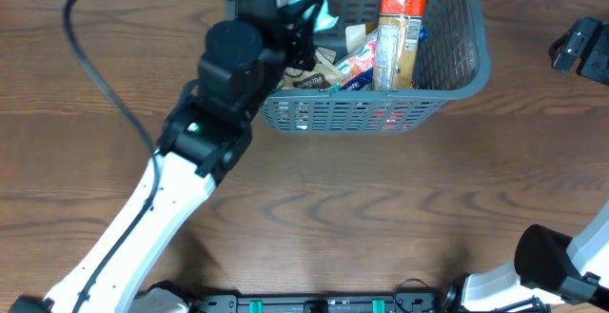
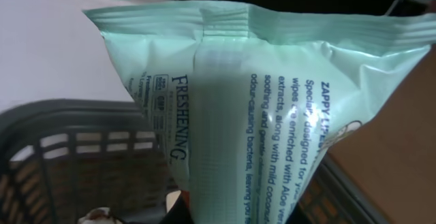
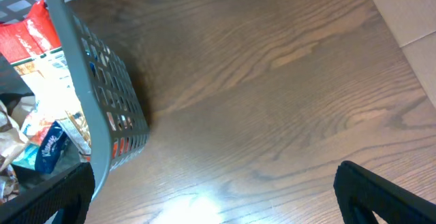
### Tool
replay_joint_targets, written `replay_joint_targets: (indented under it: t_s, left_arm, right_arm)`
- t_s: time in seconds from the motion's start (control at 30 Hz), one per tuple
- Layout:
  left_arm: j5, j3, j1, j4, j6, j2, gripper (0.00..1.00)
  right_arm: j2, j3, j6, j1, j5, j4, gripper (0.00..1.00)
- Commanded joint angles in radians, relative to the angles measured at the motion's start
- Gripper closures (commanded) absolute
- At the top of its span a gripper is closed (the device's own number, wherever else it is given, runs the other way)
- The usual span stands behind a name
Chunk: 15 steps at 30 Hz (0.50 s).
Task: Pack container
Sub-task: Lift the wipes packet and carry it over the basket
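Here, one container (image 1: 354, 115), one green wipes pack (image 2: 259, 115).

grey basket (image 1: 371, 115) on brown wooden table (image 1: 381, 208)

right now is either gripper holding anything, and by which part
Left gripper holds the green wipes packet by its end nearest the wrist camera. Right gripper is open and empty.

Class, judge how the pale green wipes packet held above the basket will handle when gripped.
The wipes packet probably flexes rather than staying rigid: its film wrinkles near the seal. Its glossy film looks slippery, so it may slide in a pinch. Being flat, it should not roll.
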Motion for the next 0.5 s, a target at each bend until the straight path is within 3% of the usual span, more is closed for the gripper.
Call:
replay_joint_targets:
  t_s: [0.0, 0.47]
  left_arm:
    - [0.005, 0.033, 0.0, 0.021, 0.002, 0.063, 0.94]
    - [-0.197, 0.035, 0.0, 0.133, 0.034, 0.196, 0.94]
  right_arm:
    - [0.001, -0.003, -0.013, -0.003, -0.007, -0.003, 0.01]
    - [0.001, -0.003, -0.013, -0.003, -0.007, -0.003, 0.01]
